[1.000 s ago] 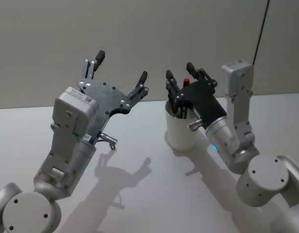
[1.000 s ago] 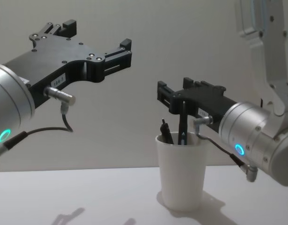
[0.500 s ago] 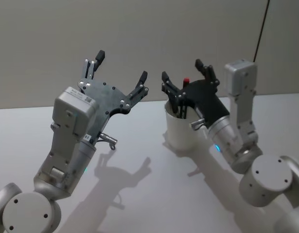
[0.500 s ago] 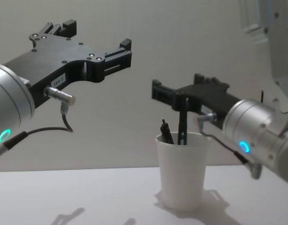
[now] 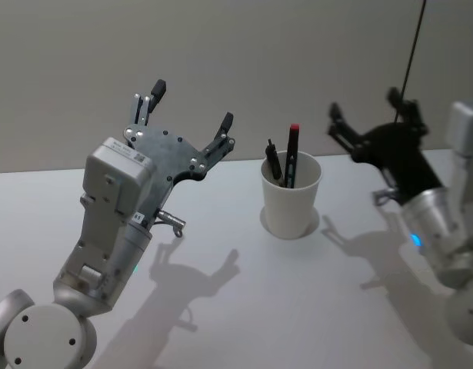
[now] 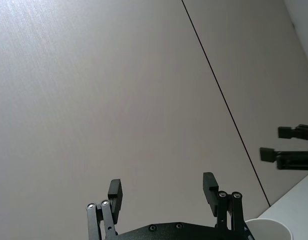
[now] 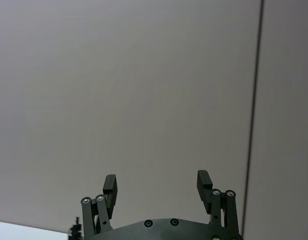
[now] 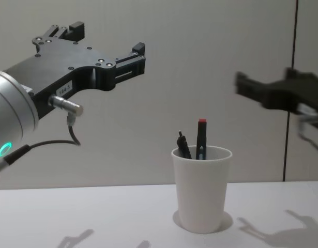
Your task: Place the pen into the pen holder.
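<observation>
Head view, cup: the cup (image 5: 291, 198) stands upright on the table (image 5: 221, 307), at 3 o'clock from the middle.
Pen: the pen (image 5: 291, 155) with the red tip stands inside it, beside a black pen (image 5: 274, 162).
Right gripper: the right gripper (image 5: 371, 123) is at 3 o'clock of the cup, apart, fingers spread, empty.
Left gripper: the left gripper (image 5: 191, 114) is at 9 o'clock, raised, spread wide, empty.
Progress: placing looks done; nothing seems left.

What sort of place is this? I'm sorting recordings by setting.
Probably a lab or test bench, not a lived-in office: a bare white table, a plain grey wall, and just a paper cup holding pens, with the left gripper and right gripper open beside it.
</observation>
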Robot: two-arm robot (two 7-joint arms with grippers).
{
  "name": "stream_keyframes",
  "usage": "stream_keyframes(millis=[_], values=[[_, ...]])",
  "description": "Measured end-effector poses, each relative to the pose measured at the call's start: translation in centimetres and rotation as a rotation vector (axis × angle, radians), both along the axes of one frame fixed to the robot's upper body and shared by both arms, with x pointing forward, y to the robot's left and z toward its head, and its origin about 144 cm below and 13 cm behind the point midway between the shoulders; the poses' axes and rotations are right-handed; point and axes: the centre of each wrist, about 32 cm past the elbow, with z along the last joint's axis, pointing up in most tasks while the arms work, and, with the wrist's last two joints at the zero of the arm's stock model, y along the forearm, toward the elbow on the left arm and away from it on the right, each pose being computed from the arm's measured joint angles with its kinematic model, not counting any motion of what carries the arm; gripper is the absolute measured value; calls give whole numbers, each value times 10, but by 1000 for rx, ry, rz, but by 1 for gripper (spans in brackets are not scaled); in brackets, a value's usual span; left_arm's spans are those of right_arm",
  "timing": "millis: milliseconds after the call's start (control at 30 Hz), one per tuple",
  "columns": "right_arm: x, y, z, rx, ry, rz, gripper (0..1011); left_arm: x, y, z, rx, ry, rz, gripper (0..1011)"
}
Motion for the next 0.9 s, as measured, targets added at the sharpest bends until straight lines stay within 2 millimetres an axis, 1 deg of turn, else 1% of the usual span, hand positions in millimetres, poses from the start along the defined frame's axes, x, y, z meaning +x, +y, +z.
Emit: stream_keyframes(millis=[33, 133, 333, 500, 667, 900], values=[[-4, -8, 0, 5, 7, -17, 1002, 0, 0, 0, 0, 0, 0, 1001], [-12, -20, -1, 9, 19, -43, 1002, 0, 0, 0, 0, 0, 0, 1001], [-23, -38, 0, 17, 35, -80, 1002, 0, 0, 0, 0, 0, 0, 1001], [-29, -46, 0, 20, 45, -99, 1001, 0, 0, 0, 0, 0, 0, 1001], [-33, -51, 1, 21, 49, -108, 1001, 0, 0, 0, 0, 0, 0, 1001], [-34, -53, 1, 21, 56, -111, 1001, 1, 0, 0, 0, 4, 0, 1001]])
